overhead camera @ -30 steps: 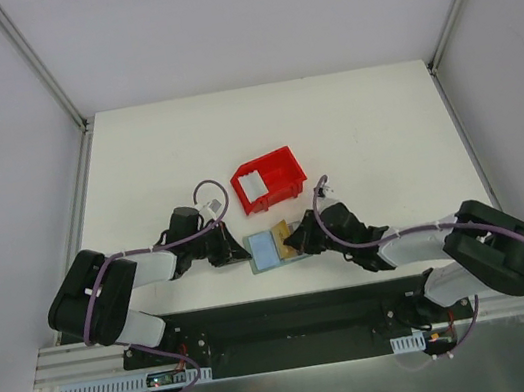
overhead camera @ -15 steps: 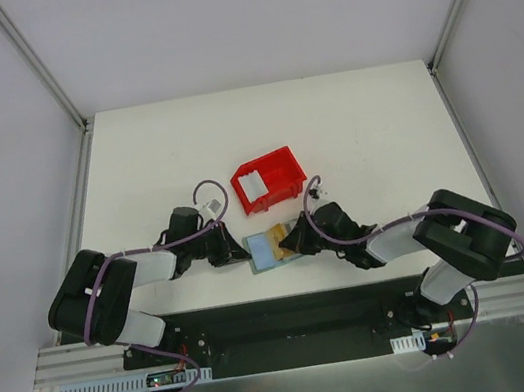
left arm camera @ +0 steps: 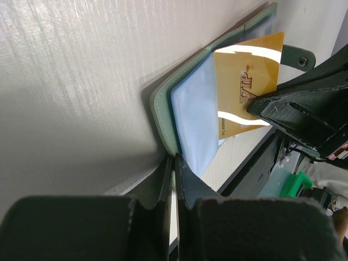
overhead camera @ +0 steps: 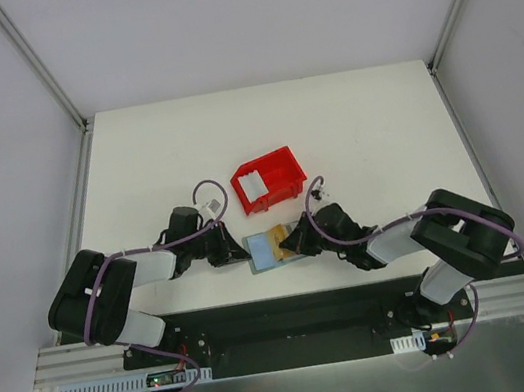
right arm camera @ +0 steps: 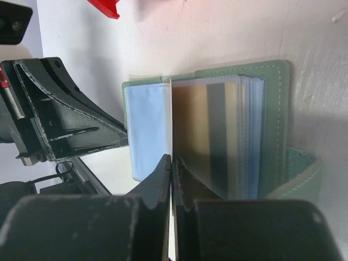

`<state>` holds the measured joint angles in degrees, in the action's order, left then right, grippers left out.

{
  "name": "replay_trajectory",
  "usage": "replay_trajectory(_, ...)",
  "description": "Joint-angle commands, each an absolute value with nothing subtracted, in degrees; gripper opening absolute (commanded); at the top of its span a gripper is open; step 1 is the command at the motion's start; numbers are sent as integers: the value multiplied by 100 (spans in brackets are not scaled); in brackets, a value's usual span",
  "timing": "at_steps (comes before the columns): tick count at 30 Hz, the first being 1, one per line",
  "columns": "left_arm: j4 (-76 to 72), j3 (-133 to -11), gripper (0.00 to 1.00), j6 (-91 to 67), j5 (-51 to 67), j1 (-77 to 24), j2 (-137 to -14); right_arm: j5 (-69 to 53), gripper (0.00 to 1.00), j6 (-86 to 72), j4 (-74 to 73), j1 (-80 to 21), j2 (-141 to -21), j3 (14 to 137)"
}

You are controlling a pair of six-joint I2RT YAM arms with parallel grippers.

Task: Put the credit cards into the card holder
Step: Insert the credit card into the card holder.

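Note:
The card holder (overhead camera: 266,253) lies open on the table between both arms, grey-green outside (right arm camera: 274,119) and pale blue inside (left arm camera: 196,114). My left gripper (left arm camera: 174,161) is shut on its left cover edge, pinning it down (overhead camera: 247,249). An orange-gold credit card (left arm camera: 247,81) marked VIP stands on edge over the open holder, its long edge at the inner pockets (right arm camera: 204,125). My right gripper (right arm camera: 172,159) is shut on that card's near edge (overhead camera: 290,243).
A red plastic bin (overhead camera: 269,176) sits just behind the holder, with a pale flat rectangle (overhead camera: 253,189) lying in it. The left gripper's body (right arm camera: 65,117) faces the right one closely across the holder. The table's near edge and a black rail (overhead camera: 293,312) run right below.
The right arm has folded its elbow inward and pushed the gold card slightly left over the open holder. The left gripper has stayed clamped on the holder's edge.

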<state>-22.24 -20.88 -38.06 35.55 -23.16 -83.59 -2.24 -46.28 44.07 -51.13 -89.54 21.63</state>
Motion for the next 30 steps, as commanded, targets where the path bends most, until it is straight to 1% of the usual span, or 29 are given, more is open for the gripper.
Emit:
replay_trajectory(1, -1758, -2039, 0, -3647, 3155, -2329, -8464, -536, 0, -4685, 4149, -5230, -8860, 1934)
replay_trajectory(9, -1767, -2004, 0, -3674, 3111, -2329, -8429, -606, 0, -4720, 4122, -5247, -8789, 1898)
replay_trajectory(17, -1819, -2048, 0, -3674, 3173, -2329, -8499, -756, 0, -4772, 4306, -5282, -9281, 2197)
replay_trajectory(24, -1837, -2057, 0, -3665, 3182, -2329, -8508, -747, 0, -4852, 4333, -5335, -9378, 2311)
replay_trajectory(30, -1846, -2057, 0, -3683, 3190, -2329, -8499, -414, 0, -4773, 4061, -5476, -9387, 2549)
